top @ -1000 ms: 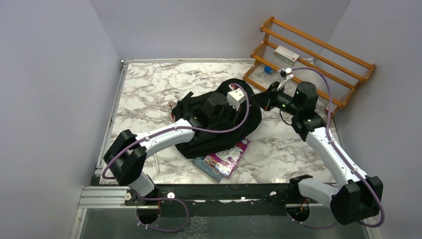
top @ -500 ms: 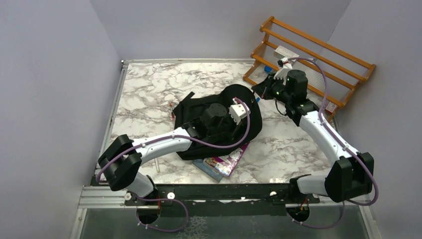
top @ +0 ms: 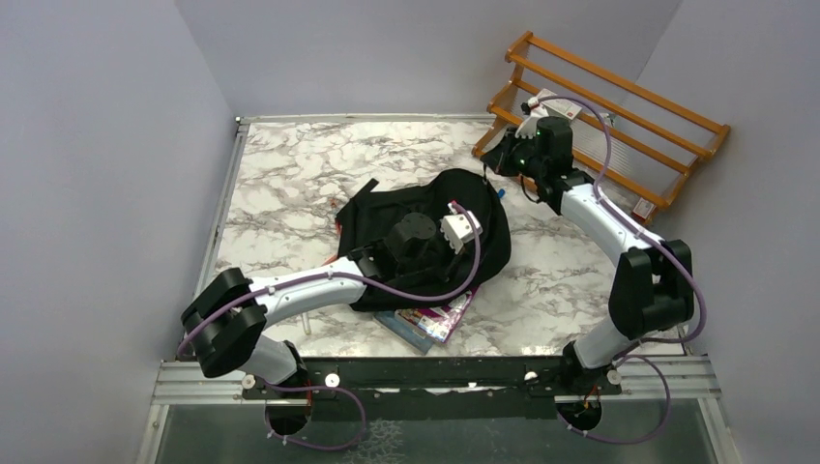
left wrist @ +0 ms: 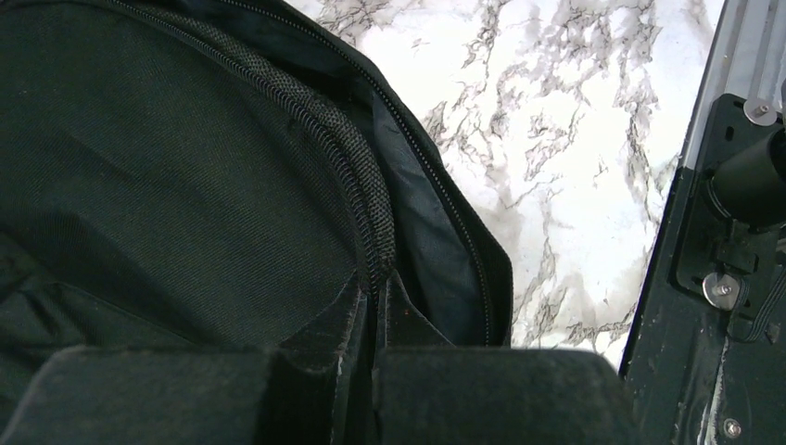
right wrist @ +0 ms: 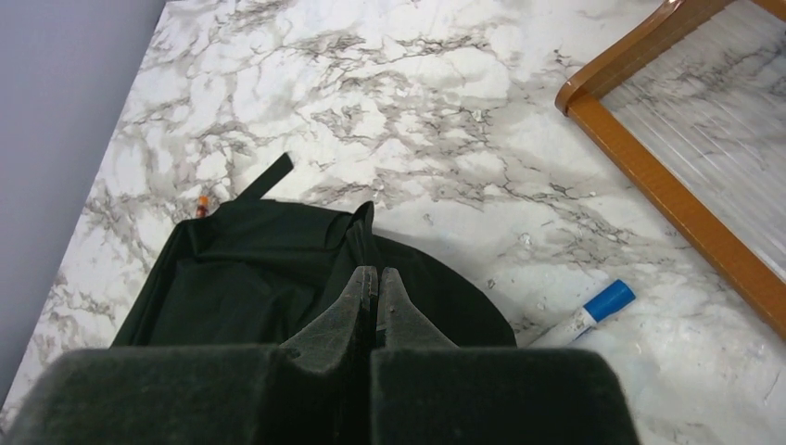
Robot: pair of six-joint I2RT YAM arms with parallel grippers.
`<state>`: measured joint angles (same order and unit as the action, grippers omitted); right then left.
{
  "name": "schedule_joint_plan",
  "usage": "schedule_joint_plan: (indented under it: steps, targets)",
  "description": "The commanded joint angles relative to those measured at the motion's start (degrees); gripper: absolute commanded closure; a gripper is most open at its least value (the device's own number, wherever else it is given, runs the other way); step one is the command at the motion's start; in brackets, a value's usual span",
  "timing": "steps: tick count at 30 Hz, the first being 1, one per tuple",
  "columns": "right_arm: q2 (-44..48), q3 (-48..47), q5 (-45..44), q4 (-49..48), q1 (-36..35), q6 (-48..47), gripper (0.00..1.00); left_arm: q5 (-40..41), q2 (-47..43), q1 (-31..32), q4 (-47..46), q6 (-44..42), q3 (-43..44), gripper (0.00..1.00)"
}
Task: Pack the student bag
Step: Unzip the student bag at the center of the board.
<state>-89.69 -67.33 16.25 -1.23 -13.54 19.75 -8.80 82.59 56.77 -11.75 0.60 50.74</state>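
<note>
Left gripper pinches the student bag at its zip rim; right gripper closed at one o'clock — lift gently, widening the mouth.

Bench: student bag lies at frame centre. Booklet stack sits just below the bag, partly under its lower edge. Rack stands at upper right, by the bench corner. 1 marker lies between bag and rack. 1 stick lies lower left of bag.
</note>
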Motion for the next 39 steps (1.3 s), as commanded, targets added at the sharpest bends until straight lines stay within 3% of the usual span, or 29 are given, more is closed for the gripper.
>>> schedule_joint_plan:
  steps: [1, 15, 21, 25, 33, 36, 39]
  targets:
    - [-4.32, -4.55, -2.38, -6.89, 0.16, -1.40, 0.99, -1.95, -2.73, 1.29, -0.06, 0.18, -2.33, 1.00]
    - [-20.57, -16.77, 11.64, -12.79, 0.27, 0.74, 0.99, -2.34, -9.00, 2.20, -0.31, 0.83, -7.60, 1.00]
    - [-20.92, -16.85, 21.07, -15.60, 0.27, 0.55, 0.99, 4.24, -11.68, 2.20, 0.49, 3.34, -9.24, 1.00]
    - [-16.96, -13.71, 21.82, -15.90, 0.27, -1.42, 0.99, 10.00, -13.50, 2.03, 0.00, 5.13, -10.04, 0.85]
    - [-9.11, -8.88, 27.16, -14.18, 0.27, -5.05, 0.99, 17.47, -16.70, 0.54, -2.05, 7.79, -8.64, 0.24]
    - [-6.86, -7.57, 29.65, -13.66, 0.27, -6.68, 0.99, 17.49, -17.11, -1.33, -3.00, 8.52, -7.21, 0.14]
    - [-5.18, -6.89, 32.07, -12.85, 0.27, -8.40, 0.99, 15.71, -16.72, -4.59, -5.22, 9.30, -5.88, 0.11]
